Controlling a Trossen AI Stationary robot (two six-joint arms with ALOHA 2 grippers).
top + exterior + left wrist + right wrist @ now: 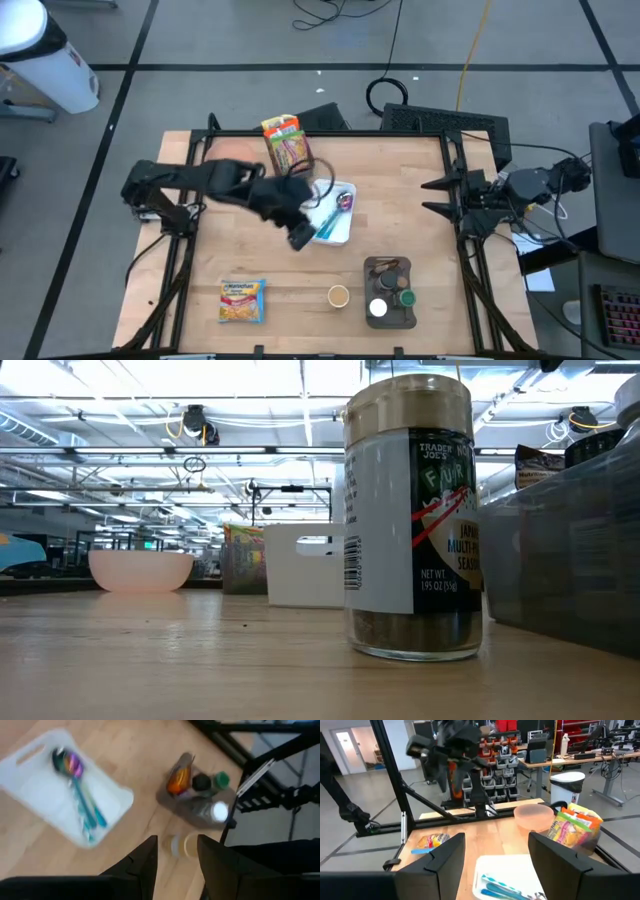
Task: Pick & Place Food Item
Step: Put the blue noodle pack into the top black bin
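The spice jar point(412, 520) label reads "TRADER JOE'S", "MULTI-P… SEAS…" and, seemingly, "NET WT. 1.95 OZ".

The table point(400, 200) is pale blond wood. The tray point(45, 795) is white and holds 1 iridescent purple-green spoon point(67, 762) beside teal-handled utensils point(87, 812). The bowl point(140, 570) is soft pink. The noodle packet point(242, 300) is yellow with a blue edge. The snack bag point(575, 827) is orange, green and yellow. The jar point(412, 520) has a tan lid, white-and-black label and dark seasoning. The caddy point(389, 295) is grey.
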